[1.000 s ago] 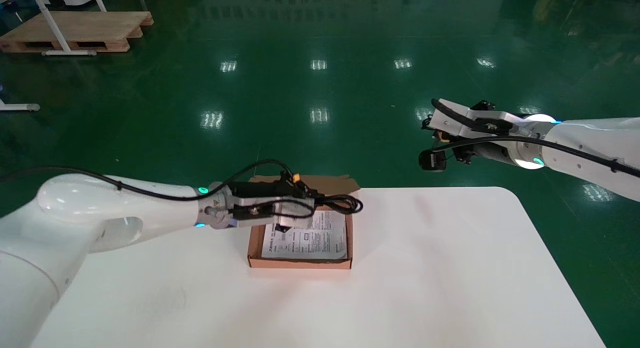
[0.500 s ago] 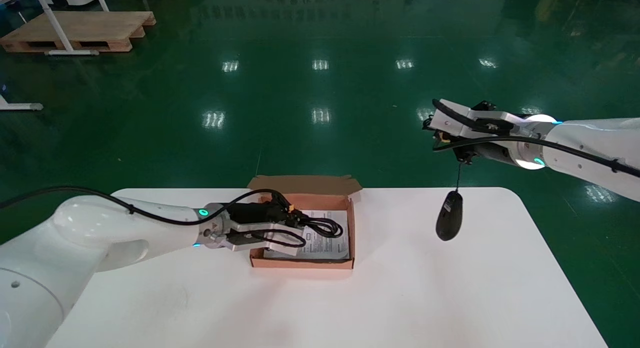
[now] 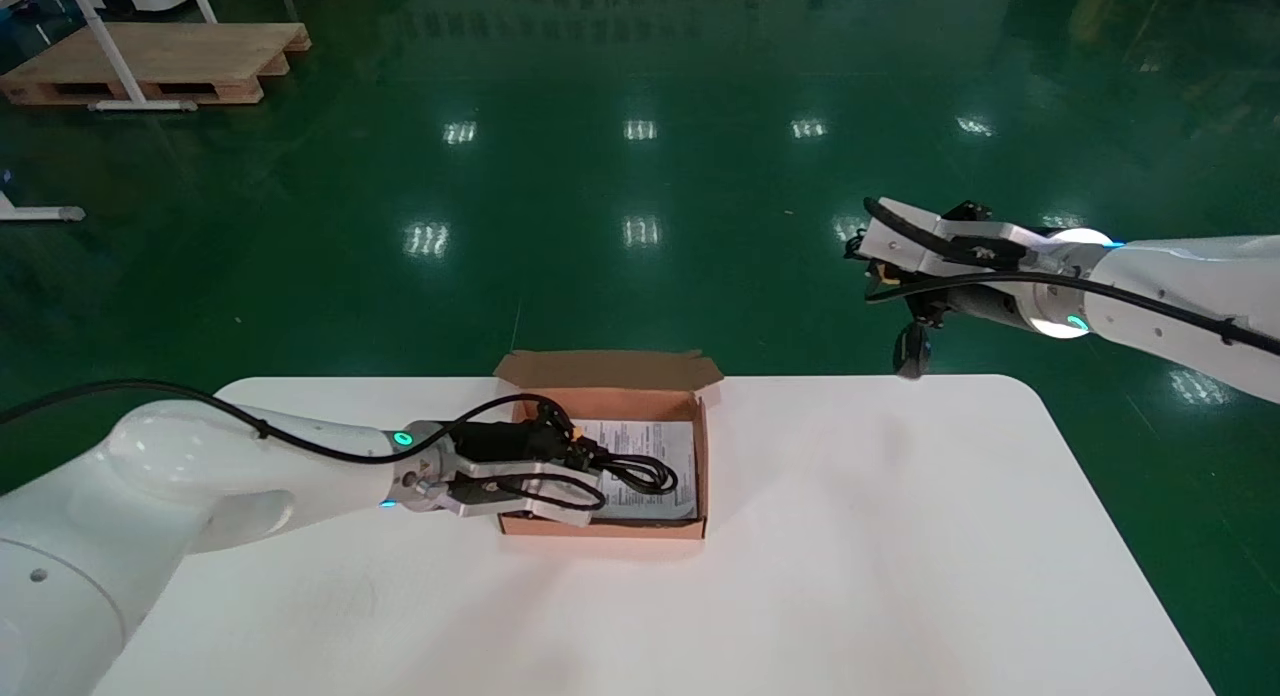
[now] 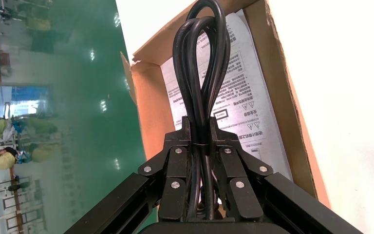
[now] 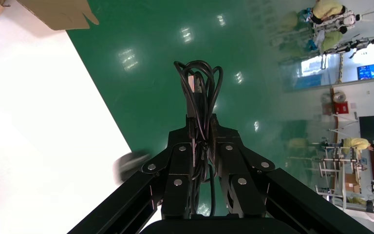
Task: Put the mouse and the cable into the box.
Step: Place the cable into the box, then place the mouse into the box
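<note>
My left hand (image 4: 199, 134) is clamped on the cable (image 3: 640, 471) over the box (image 3: 702, 456); I can't read the leaflet (image 3: 645, 438) print. Right hand (image 5: 200, 122) is pinching what looks like the mouse cord (image 5: 199, 83). White counter (image 3: 850, 536), glossy green floor (image 3: 640, 176).

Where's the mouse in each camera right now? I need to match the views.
Head view: the mouse hangs under the right hand, over the table's far edge.
Right wrist view: the dark shape at the table edge, near the bundled cord that the hand grips.
Left wrist view: not in it.
Shared landmark: the cardboard box, in all three.
</note>
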Robot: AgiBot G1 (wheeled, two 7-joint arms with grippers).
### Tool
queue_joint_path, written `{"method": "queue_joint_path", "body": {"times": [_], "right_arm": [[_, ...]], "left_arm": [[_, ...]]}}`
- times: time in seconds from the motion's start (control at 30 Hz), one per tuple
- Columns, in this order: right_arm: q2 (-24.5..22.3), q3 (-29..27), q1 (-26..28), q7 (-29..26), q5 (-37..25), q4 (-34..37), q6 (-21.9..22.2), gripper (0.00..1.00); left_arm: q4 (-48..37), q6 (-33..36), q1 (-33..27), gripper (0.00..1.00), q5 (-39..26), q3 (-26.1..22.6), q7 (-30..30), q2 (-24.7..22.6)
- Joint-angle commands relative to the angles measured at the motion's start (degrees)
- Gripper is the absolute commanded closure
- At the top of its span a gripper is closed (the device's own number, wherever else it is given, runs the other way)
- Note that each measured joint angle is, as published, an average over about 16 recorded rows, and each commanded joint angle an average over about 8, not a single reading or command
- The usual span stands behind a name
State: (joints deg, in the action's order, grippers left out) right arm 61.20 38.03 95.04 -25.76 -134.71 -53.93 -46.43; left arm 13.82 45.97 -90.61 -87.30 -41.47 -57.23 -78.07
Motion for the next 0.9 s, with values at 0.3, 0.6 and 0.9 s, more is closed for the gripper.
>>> {"method": "queue_joint_path", "body": {"times": [0.3, 0.6, 0.9], "right_arm": [[0.0, 0.0, 0.0, 0.0, 0.01, 0.02, 0.02, 1.0], [0.05, 0.03, -0.02, 0.05, -0.02, -0.04, 0.05, 1.0], [0.41, 0.6, -0.9, 1.47, 0.38, -1.71, 0.55, 1.0]], "left_arm": [[-0.04, 0.03, -0.01, 0.0, -0.03, 0.0, 0.0, 0.01], [0.15, -1.5, -0.26, 0.0, 0.56, 0.7, 1.31, 1.03], [-1.09, -11.2, -5.08, 0.0, 5.46, 5.2, 10.66, 6.24]]}}
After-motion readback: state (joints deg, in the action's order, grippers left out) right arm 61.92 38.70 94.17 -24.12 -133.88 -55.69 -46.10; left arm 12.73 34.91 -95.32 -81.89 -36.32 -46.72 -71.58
